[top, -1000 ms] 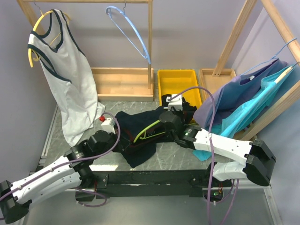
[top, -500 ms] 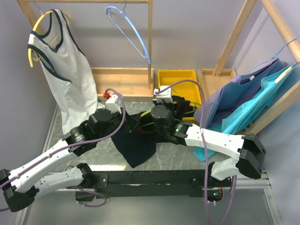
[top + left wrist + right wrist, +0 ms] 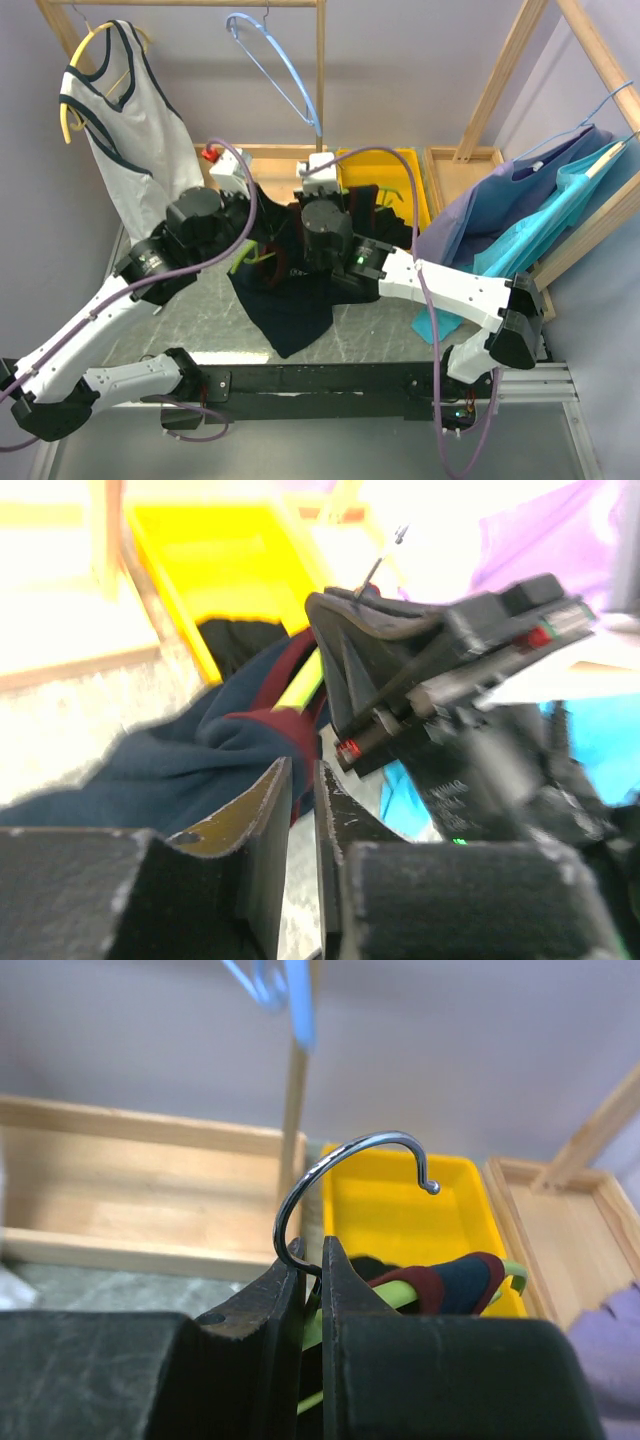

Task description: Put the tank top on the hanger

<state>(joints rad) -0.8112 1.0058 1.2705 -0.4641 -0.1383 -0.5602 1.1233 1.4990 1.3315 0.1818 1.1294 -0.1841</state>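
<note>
With the right gripper (image 3: 312, 1252), pinches the hanger (image 3: 398, 1294) at the foot of its metal hook (image 3: 345, 1143), jaws pressed together on the wire. Holds it raised above the table (image 3: 190, 320), hook pointing up, in front of the yellow bin (image 3: 400, 1210). With the left gripper (image 3: 303, 772), grasps nothing that can be seen: fingers parted only by a narrow slit, tips just at the folds of the tank top (image 3: 190, 765). Cannot tell whether touching the cloth.

Carries part of the tank top on the hanger: in the right wrist view, a red-trimmed edge wrapped over one green arm. In the top view, lets the rest of the navy cloth hang between the two wrists, down toward the arm bases.

Around: inside the yellow bin, a black garment (image 3: 235, 640). On the left of the bin, a wooden tray (image 3: 260, 175); on the right, a second wooden tray (image 3: 455, 165). Close behind the hook, the wooden post (image 3: 293, 1100) of the rack, and above it the light blue hanger (image 3: 275, 70), right in the upward path. Far left, a white tank top (image 3: 140, 150) on a yellow hanger (image 3: 70, 110). On the right, purple cloth (image 3: 500, 195) and turquoise cloth (image 3: 560, 215), near the right forearm.

On the chest, a pale print (image 3: 297, 272), too small and folded to read.
</note>
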